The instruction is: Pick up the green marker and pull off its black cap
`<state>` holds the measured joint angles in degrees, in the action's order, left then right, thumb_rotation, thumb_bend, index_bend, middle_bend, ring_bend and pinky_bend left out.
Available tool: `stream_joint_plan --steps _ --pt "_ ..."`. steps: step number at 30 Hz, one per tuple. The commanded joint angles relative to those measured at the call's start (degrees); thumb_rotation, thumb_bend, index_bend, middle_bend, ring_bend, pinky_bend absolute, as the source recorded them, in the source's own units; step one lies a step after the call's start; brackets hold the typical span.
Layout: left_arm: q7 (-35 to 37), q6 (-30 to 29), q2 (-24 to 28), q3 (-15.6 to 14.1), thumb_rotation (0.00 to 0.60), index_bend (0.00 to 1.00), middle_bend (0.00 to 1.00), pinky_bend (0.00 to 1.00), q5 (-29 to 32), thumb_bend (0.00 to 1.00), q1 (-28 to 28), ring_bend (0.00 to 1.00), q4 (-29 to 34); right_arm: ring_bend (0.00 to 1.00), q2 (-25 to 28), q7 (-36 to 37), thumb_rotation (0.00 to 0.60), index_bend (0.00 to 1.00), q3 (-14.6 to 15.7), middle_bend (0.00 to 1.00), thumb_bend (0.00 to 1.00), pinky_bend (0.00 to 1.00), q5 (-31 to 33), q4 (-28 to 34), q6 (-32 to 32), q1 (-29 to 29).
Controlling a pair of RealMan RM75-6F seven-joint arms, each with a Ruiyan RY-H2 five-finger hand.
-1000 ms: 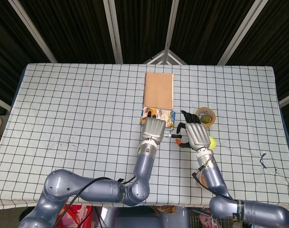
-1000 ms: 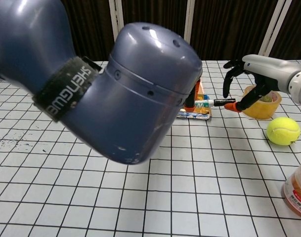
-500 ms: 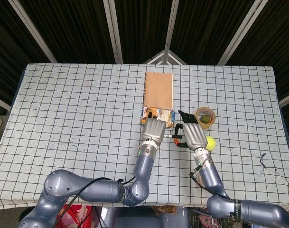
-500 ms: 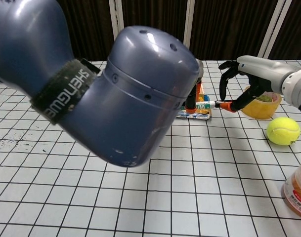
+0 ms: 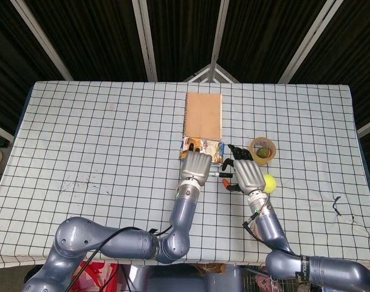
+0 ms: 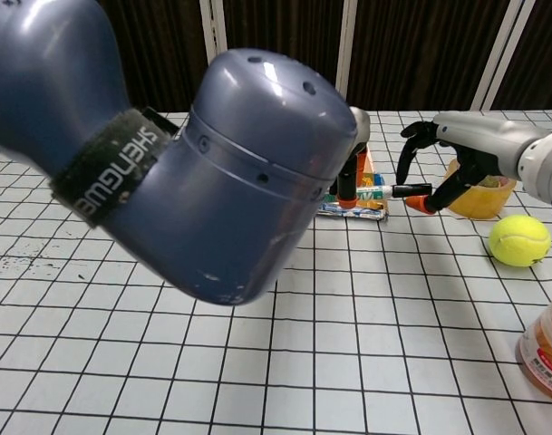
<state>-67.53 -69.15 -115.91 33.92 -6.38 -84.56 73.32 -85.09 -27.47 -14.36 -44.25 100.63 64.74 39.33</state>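
While the left hand (image 5: 197, 166) grips the green marker (image 6: 373, 191) above the bench (image 5: 99, 140), the right hand (image 6: 457, 159) pinches its black cap (image 6: 410, 190) just beside. A tennis ball (image 6: 519, 240) lies right of that hand.

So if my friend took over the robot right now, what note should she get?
Left hand holds the marker level above the table, in front of the colourful packet.
Right hand has its fingers around the black cap end; whether they grip it firmly cannot be told.
Done: marker picked up.
Left: cap is not yet off. Pinch it and pull the hands apart.
Nearby: tape roll, tennis ball, notebook.
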Motion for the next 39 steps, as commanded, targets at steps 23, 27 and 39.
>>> stream_joint_plan --steps 23,27,39 --pt "0.8 0.1 -0.1 -0.1 0.600 0.59 0.69 0.07 -0.8 0.53 0.1 0.19 0.0 0.02 0.0 -0.1 0.600 0.47 0.3 0.02 0.38 0.00 1.0 -0.6 0.2 1.0" --pt "0.5 -0.2 0.0 -0.4 0.600 0.59 0.69 0.07 -0.6 0.53 0.2 0.19 0.1 0.02 0.0 0.3 0.600 0.50 0.2 0.02 0.38 0.00 0.7 -0.5 0.4 0.9" --pt "0.6 0.2 0.0 -0.7 0.600 0.59 0.69 0.07 -0.7 0.53 0.4 0.19 -0.1 0.02 0.0 0.2 0.600 0.52 0.5 0.02 0.38 0.00 0.9 -0.4 0.5 1.1"
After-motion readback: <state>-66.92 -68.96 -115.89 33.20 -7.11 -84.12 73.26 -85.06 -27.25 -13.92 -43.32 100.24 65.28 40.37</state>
